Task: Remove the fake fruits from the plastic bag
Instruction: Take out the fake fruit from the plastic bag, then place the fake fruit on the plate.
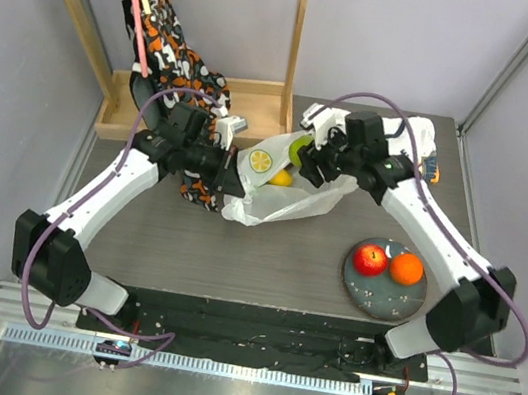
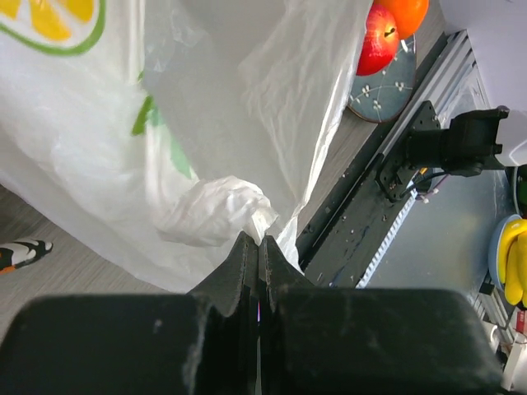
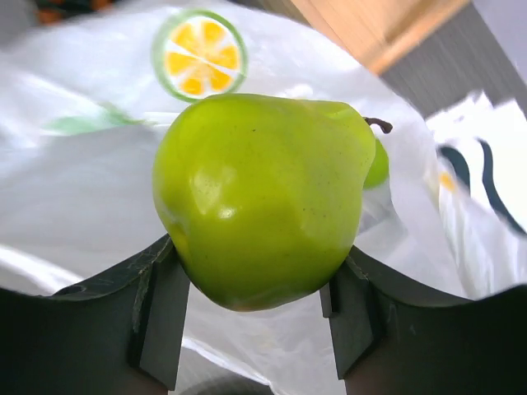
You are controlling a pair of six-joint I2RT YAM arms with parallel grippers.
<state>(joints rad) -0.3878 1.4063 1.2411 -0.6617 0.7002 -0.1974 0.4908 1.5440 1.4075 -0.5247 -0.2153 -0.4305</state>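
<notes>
Right gripper (image 3: 257, 265) clasping pear (image 3: 263, 189), left gripper (image 2: 259, 247) pinching bag (image 2: 230, 107) (jaws pressed together), apple (image 1: 369, 259), orange (image 1: 406, 269) on plate (image 1: 379, 300).

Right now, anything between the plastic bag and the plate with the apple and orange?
No. The top view shows only bare table between the plastic bag and the plate; the right arm runs behind that gap, not through it.
</notes>
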